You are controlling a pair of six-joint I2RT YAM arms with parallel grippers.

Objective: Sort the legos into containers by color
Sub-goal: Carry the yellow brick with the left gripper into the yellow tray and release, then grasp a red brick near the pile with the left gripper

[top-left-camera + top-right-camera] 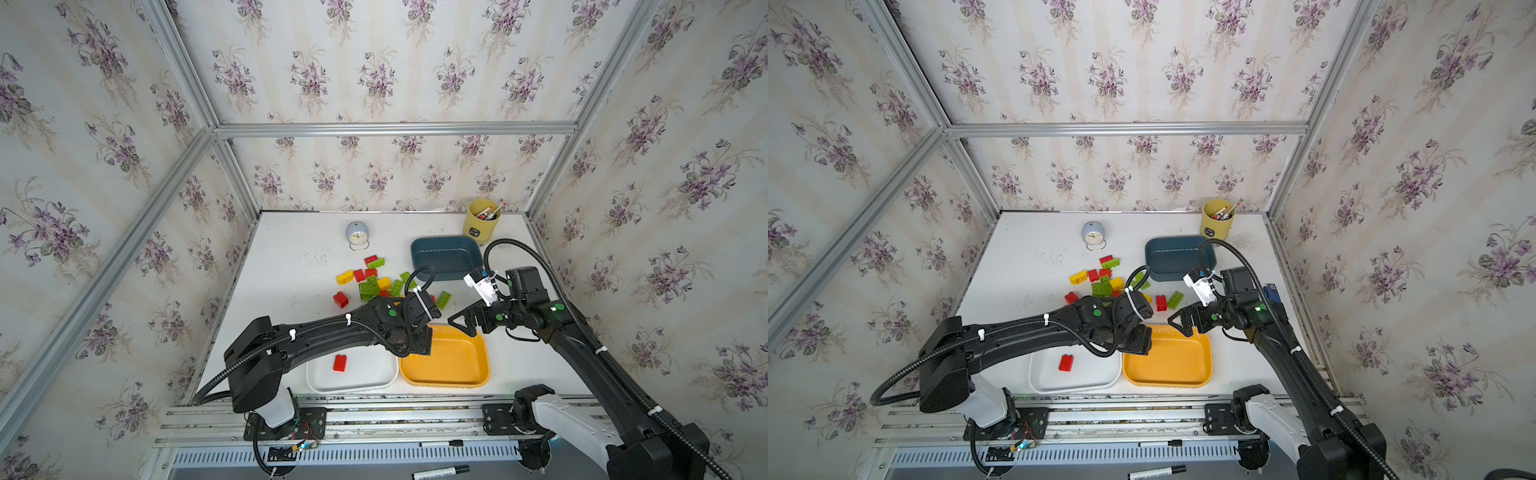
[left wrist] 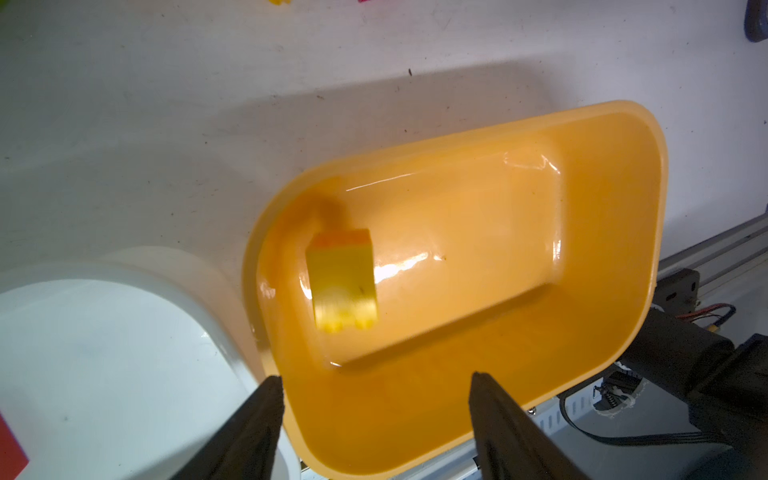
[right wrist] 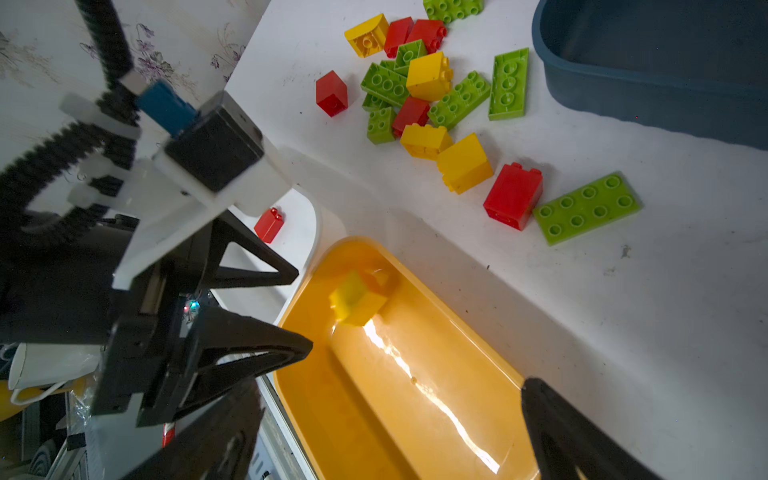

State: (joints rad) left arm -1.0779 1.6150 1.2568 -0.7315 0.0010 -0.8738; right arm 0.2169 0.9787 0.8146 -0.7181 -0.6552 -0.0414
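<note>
Jaws on your left gripper (image 2: pixel 376 376) stand well apart and grip nothing. Just below it, a yellow brick (image 2: pixel 343 280) shows blurred inside the orange tray (image 2: pixel 611 232), clear of both fingers, near the corner closest to the white tray (image 2: pixel 124 332). Your right gripper (image 1: pixel 461 321) is spread wide and empty, hanging over the orange tray's far corner, facing the left one. Beyond both grippers lie loose bricks (image 3: pixel 430 77); a red brick (image 1: pixel 340 362) sits in the white tray.
</note>
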